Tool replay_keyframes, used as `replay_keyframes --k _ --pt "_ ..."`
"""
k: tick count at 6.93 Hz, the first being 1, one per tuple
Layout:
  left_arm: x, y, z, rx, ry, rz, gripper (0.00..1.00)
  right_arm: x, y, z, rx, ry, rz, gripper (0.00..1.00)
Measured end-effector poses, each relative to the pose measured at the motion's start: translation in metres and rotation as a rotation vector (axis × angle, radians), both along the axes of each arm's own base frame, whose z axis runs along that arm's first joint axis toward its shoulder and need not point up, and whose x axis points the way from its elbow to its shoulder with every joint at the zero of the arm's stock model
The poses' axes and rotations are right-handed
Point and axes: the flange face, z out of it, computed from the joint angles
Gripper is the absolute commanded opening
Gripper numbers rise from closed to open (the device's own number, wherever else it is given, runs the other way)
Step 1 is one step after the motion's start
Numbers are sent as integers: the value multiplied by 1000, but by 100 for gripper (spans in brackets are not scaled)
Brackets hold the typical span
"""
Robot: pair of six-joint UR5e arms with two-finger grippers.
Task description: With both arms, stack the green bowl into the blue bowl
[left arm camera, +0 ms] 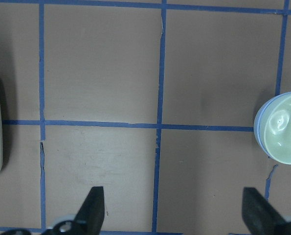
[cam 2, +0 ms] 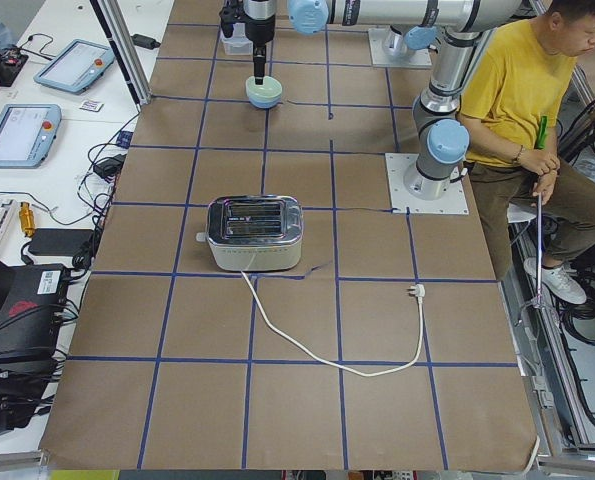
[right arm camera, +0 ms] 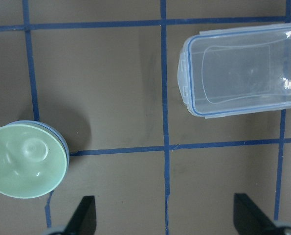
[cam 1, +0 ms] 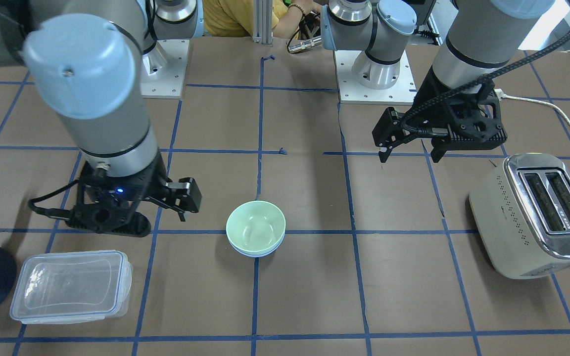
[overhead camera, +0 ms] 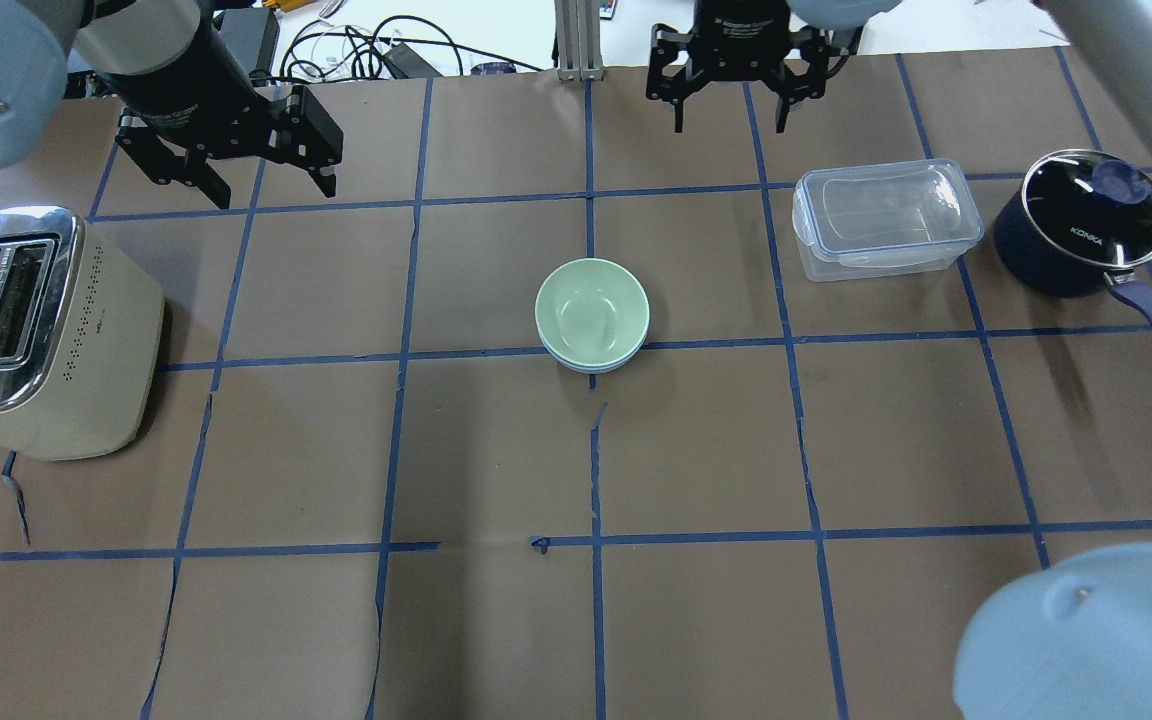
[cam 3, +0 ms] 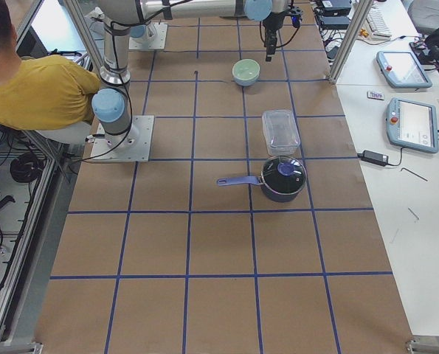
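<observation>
The pale green bowl (cam 1: 255,227) sits nested inside the light blue bowl (cam 1: 256,253) at the table's middle; only the blue rim and lower wall show. In the overhead view the green bowl (overhead camera: 591,308) hides most of the blue bowl (overhead camera: 596,367). My left gripper (overhead camera: 274,192) is open and empty, raised, far to the bowls' left; it also shows in the front view (cam 1: 408,157). My right gripper (overhead camera: 731,126) is open and empty, raised beyond the bowls. The left wrist view shows the green bowl (left arm camera: 284,129) at its right edge, the right wrist view shows it (right arm camera: 25,159) at lower left.
A cream toaster (overhead camera: 26,330) stands at the left, its cord trailing off. A clear rectangular container (overhead camera: 881,215) and a dark navy saucepan (overhead camera: 1086,220) with a glass lid stand at the right. A person in yellow (cam 2: 517,90) sits behind the robot bases.
</observation>
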Motion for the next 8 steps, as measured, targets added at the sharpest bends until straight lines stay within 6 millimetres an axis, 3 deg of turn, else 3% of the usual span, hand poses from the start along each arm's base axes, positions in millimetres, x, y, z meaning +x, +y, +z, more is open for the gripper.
replay_keyframes --k 2,3,6,8 --pt "0 0 -1 2 1 0 100 -27 56 -11 -13 -6 -17 100" --pt "0 0 -1 3 2 0 100 -30 68 -13 -58 -11 -13 100" --pt "-1 1 -3 7 3 -1 100 -26 85 15 -156 -91 -24 100" --pt "-1 1 -3 8 3 -2 100 -27 91 19 -156 -112 -30 100"
